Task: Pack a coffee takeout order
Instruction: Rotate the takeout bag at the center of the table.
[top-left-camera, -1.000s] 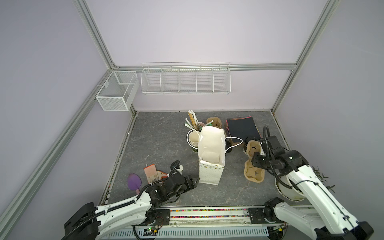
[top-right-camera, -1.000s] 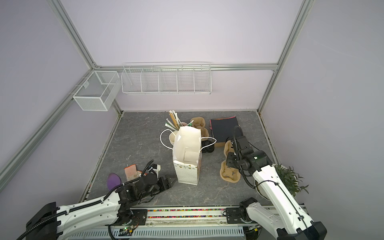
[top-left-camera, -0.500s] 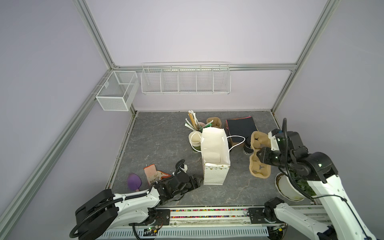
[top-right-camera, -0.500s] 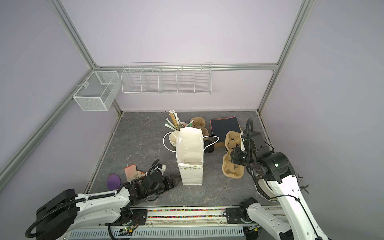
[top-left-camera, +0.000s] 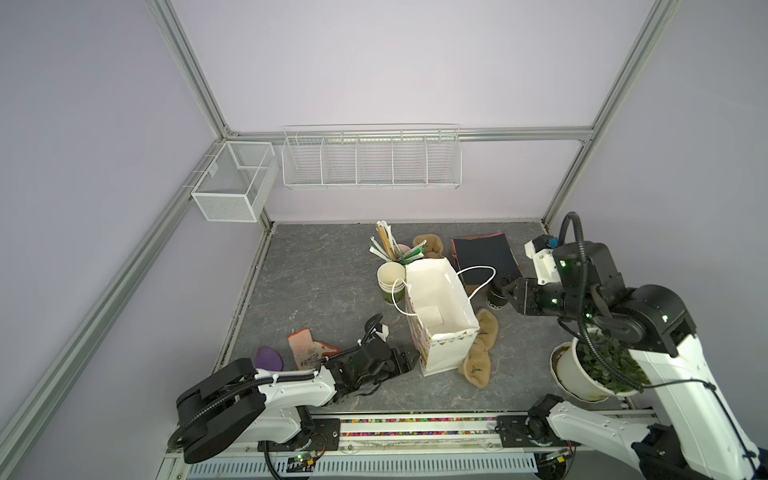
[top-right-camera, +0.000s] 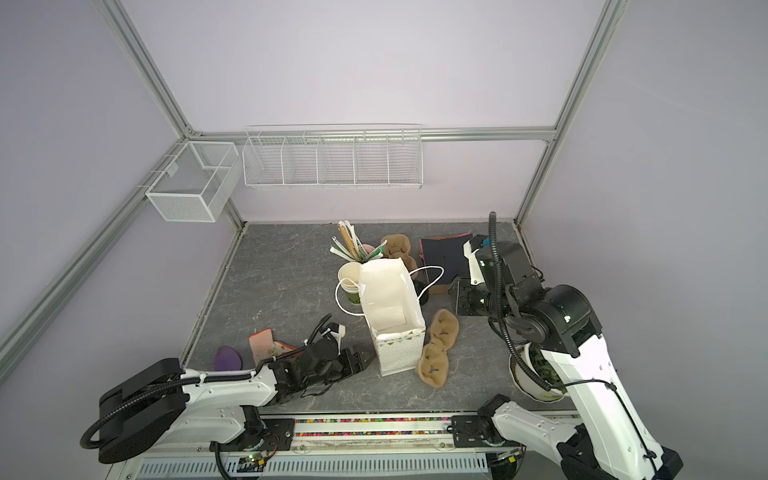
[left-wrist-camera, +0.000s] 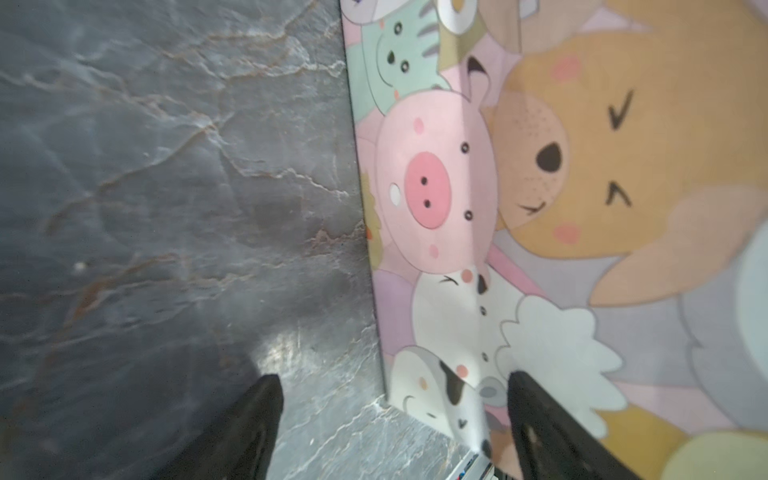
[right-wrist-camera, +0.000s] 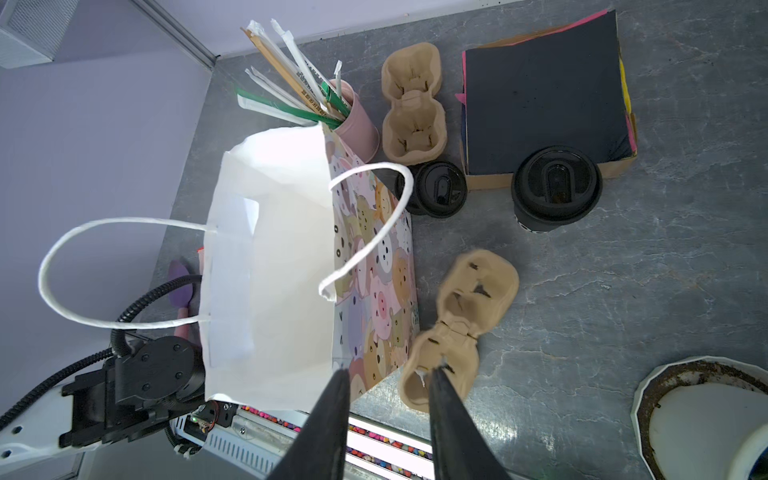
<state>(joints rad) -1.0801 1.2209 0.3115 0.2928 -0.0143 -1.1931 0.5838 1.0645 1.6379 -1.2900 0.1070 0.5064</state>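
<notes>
Left tool (left-wrist-camera: 392, 376) partly cropped; bag (left-wrist-camera: 540, 208) contact unclear.

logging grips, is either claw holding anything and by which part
Nothing is held. The right claw is open and empty; the carrier lies beside the bag. The left claw is open.

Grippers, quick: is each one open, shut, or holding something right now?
Left gripper: open, at the paper bag's lower corner, gripping nothing.
Right gripper: partly open, holding nothing.
</notes>
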